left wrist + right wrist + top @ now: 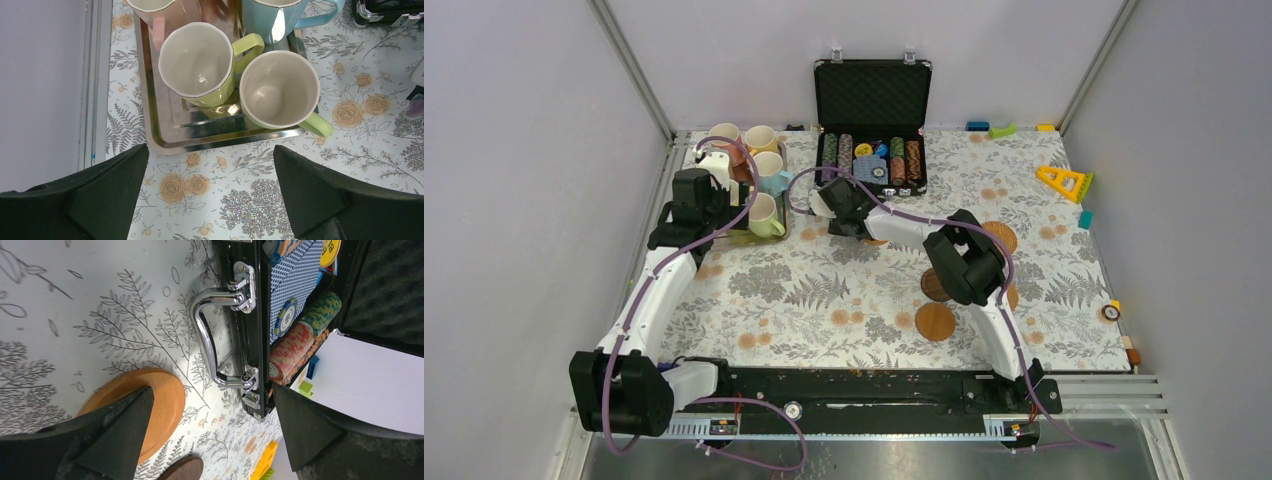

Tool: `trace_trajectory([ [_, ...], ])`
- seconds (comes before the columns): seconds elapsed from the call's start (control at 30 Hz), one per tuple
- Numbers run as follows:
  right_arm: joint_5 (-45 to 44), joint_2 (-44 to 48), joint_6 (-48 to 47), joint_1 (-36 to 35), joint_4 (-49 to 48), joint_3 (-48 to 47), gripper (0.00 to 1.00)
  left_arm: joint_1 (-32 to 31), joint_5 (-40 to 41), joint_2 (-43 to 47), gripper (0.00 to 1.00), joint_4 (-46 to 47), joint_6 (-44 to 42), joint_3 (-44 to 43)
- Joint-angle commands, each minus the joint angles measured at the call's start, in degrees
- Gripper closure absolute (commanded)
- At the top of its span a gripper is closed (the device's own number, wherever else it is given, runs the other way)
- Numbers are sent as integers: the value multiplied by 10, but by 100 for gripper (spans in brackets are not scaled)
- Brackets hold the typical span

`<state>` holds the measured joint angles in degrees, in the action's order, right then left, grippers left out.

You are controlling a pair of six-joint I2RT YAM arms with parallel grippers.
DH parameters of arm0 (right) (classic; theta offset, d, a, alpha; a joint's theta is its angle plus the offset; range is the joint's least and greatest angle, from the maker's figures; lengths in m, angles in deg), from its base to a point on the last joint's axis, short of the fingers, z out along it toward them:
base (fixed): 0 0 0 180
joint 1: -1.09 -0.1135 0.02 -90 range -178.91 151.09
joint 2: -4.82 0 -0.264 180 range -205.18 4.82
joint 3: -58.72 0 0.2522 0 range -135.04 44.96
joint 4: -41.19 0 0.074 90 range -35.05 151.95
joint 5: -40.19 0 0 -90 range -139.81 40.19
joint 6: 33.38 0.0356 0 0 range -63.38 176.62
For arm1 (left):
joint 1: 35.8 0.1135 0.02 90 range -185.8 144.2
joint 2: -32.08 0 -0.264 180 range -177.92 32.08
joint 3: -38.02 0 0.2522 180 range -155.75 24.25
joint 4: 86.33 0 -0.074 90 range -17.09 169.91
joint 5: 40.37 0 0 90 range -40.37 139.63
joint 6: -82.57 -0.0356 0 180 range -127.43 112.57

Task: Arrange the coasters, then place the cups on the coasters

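The left gripper (210, 150) is hanging over the silver tray (200, 142) in the far left corner of the table. Its jaws are standing wide apart and gripping nothing. The cups are sitting packed together on that tray. A yellow-green cup (197, 62) and a pale green cup (280, 90) are nearest the gripper, with a pink cup (160, 7) and a light blue cup (272, 15) behind them.

The right gripper (214, 390) is hovering by the handle of the open poker case (256, 340), likewise spread wide and empty. One finger is overlapping an orange coaster (160, 405) on the cloth, though I can't tell whether it is touching. A dark brown coaster (185, 469) is lying near it. Seen from above, a tan coaster (935, 321) is lying right next to the dark brown one, nearer the arm bases, and a woven-looking coaster (1001, 236) is showing beside the right elbow.
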<state>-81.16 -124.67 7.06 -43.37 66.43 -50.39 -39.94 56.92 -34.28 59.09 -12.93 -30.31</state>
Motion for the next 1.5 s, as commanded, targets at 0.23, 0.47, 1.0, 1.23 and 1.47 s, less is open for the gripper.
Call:
trace_trajectory([
  [0.23,71,45,53,-29,56,23,0,3,9,13,1,25,9,-9],
  [0.47,103,71,53,-34,65,69,0,4,7,17,1,22,10,-10],
  [1.0,61,125,35,-42,51,80,0,9,7,25,1,21,13,-10],
  [1.23,119,294,2,1,77,159,0,11,13,23,1,23,15,-11],
  [1.47,162,486,-28,6,112,394,0,15,21,24,1,21,18,-16],
])
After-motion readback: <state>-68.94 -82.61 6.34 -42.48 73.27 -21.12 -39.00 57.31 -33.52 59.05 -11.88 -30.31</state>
